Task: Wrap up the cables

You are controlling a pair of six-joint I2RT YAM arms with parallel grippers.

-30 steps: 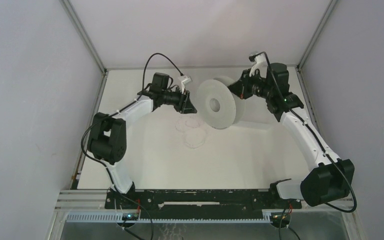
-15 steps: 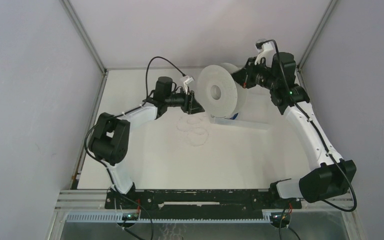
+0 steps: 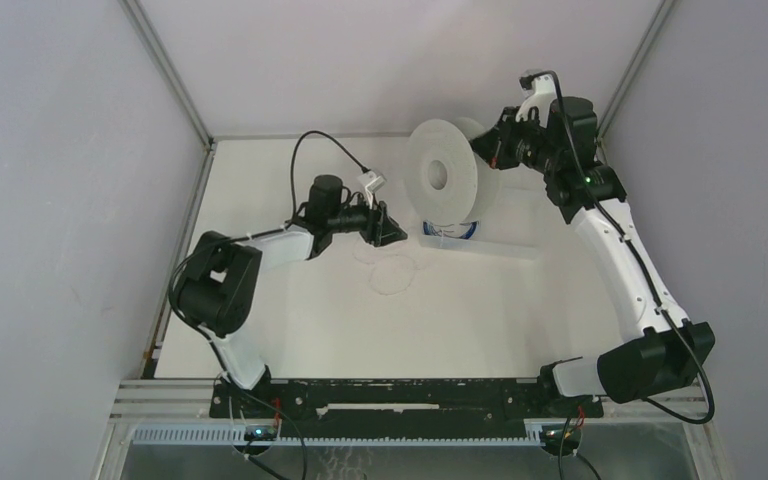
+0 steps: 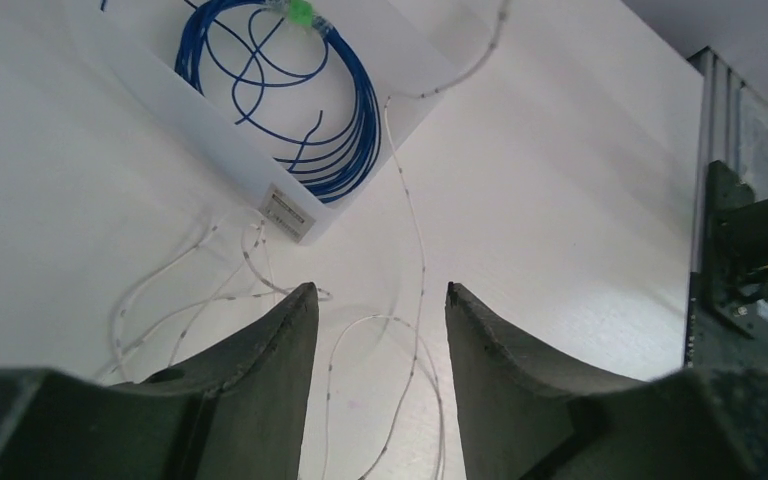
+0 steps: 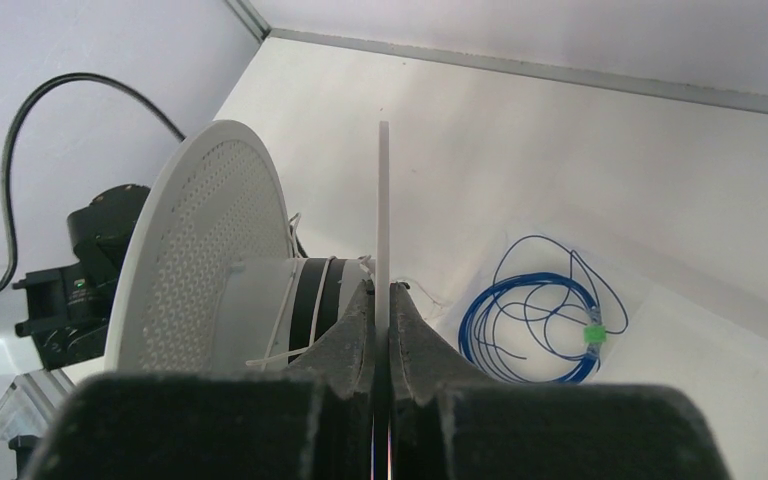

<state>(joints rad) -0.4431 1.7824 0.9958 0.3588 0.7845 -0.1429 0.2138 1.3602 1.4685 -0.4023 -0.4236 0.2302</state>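
Tray (image 4: 180, 110) containing blue coil (image 4: 368, 125); pale cables (image 4: 421, 262) looped on table (image 3: 290, 330) beside its corner.
Left gripper (image 4: 380, 300) over the loops, jaws apart, empty; right gripper (image 5: 382, 300) clamps spool (image 5: 200, 250) flange above tray; open table nearer the bases.

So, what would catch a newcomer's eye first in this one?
The big white spool is held up off the table at its far middle by the right gripper, whose jaws pinch one thin flange. Below it a blue cable coil lies in a white tray, and just nearer, a hair-thin pale cable sprawls in loose loops before the left gripper, its jaws open and empty.
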